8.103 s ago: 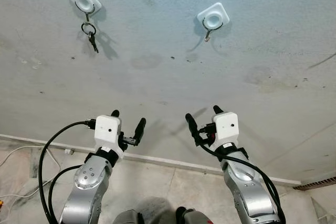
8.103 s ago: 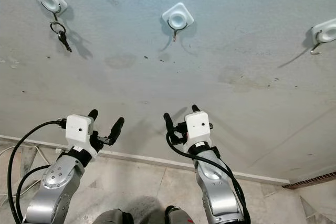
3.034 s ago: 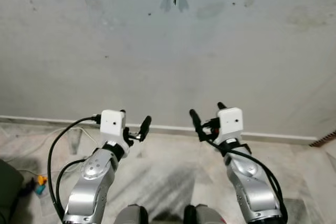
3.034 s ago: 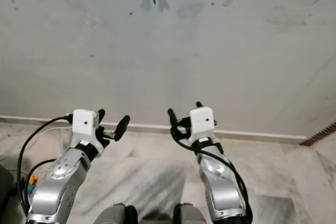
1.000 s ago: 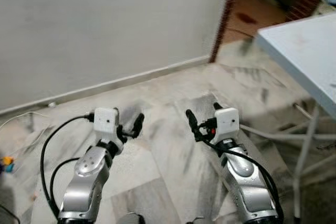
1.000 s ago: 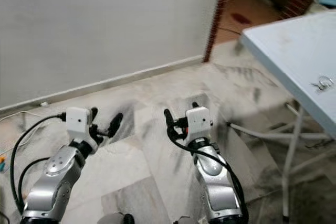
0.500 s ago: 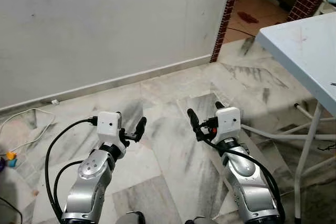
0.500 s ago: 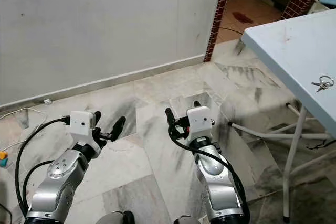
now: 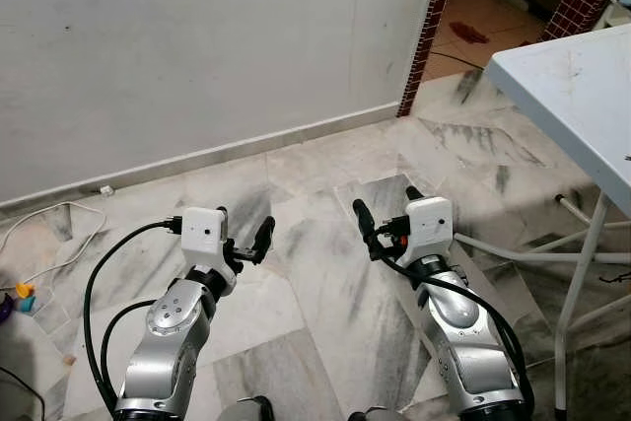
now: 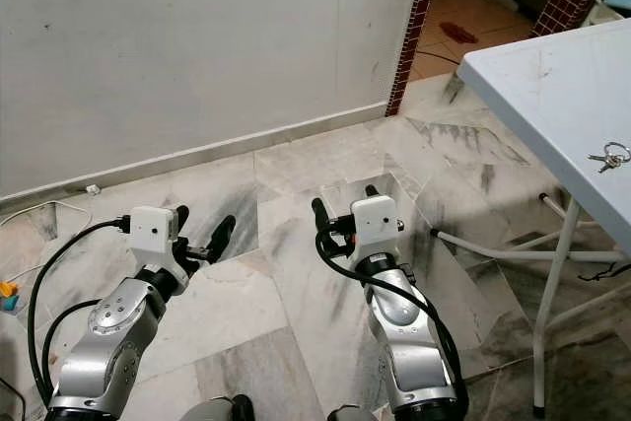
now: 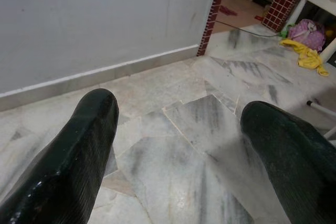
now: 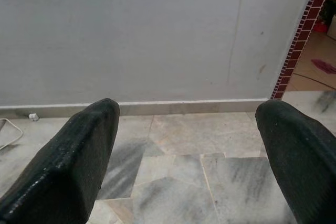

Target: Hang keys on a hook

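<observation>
keys [image 10: 605, 158], small silver bunch on pale blue table [image 10: 532, 76]; both grippers' jaws apart, empty

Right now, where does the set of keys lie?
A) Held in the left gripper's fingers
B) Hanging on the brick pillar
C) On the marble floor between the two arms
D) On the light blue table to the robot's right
D: the keys lie on the light blue table at the robot's right, apart from both open grippers.
</observation>
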Robot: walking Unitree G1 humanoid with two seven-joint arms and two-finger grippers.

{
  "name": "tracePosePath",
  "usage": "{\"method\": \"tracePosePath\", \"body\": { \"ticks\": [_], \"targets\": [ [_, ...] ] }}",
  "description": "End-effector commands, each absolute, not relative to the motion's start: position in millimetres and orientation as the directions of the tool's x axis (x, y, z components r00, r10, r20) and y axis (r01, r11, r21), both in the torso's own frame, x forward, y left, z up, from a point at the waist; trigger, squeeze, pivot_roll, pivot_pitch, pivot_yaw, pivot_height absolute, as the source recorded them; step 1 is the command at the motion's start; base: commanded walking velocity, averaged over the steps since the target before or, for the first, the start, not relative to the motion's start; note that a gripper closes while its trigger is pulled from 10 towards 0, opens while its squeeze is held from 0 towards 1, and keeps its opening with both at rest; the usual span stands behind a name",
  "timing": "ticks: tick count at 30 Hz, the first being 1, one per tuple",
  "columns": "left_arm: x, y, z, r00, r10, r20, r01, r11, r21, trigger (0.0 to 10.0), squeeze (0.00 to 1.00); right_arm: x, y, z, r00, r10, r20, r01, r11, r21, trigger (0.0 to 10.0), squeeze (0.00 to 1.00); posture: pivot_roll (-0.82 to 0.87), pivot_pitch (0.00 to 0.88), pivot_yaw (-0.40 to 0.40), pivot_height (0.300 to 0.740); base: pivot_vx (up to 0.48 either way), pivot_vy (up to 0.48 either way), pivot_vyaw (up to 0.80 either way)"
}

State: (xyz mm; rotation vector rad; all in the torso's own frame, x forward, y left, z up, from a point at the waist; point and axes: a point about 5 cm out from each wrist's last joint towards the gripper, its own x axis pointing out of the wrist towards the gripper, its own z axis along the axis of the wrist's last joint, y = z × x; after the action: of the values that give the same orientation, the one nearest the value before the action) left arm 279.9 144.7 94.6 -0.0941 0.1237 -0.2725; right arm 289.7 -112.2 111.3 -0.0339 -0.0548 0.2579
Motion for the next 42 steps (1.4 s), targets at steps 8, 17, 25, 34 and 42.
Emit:
{"method": "tracePosePath", "body": {
  "ticks": [8,17,25,34,42],
  "targets": [
    [278.7,147.3,91.2,0.957,-0.263,-0.124,0.252,0.963,-0.095,10.0,0.00,289.3,-111.6,109.3,0.965,0.259,0.042,-0.258,0.965,-0.038,10.0,0.00,-0.05,0.169,0.023,0.740,0.000,0.000,0.00],
    [278.7,147.3,91.2,0.957,-0.263,-0.124,0.252,0.963,-0.095,10.0,0.00,289.3,-111.6,109.3,0.965,0.259,0.042,-0.258,0.965,-0.038,10.0,0.00,-0.05,0.169,0.023,0.740,0.000,0.000,0.00],
    [281.6,142.0,91.1,0.955,-0.275,-0.116,0.264,0.960,-0.097,10.0,0.00,290.4,-114.5,109.0,0.969,0.244,0.039,-0.243,0.969,-0.033,10.0,0.00,-0.07,0.164,0.025,0.740,0.000,0.000,0.00],
    [282.9,141.1,90.9,0.954,-0.278,-0.114,0.268,0.959,-0.096,10.0,0.00,291.3,-114.9,109.1,0.971,0.235,0.041,-0.234,0.972,-0.030,10.0,0.00,-0.07,0.163,0.028,0.740,0.000,0.000,0.00],
    [282.7,140.2,90.3,0.953,-0.279,-0.115,0.268,0.958,-0.097,10.0,0.00,291.1,-116.3,109.9,0.972,0.231,0.048,-0.230,0.973,-0.032,10.0,0.00,-0.07,0.166,0.024,0.740,0.000,0.000,0.00]
  ]
}}
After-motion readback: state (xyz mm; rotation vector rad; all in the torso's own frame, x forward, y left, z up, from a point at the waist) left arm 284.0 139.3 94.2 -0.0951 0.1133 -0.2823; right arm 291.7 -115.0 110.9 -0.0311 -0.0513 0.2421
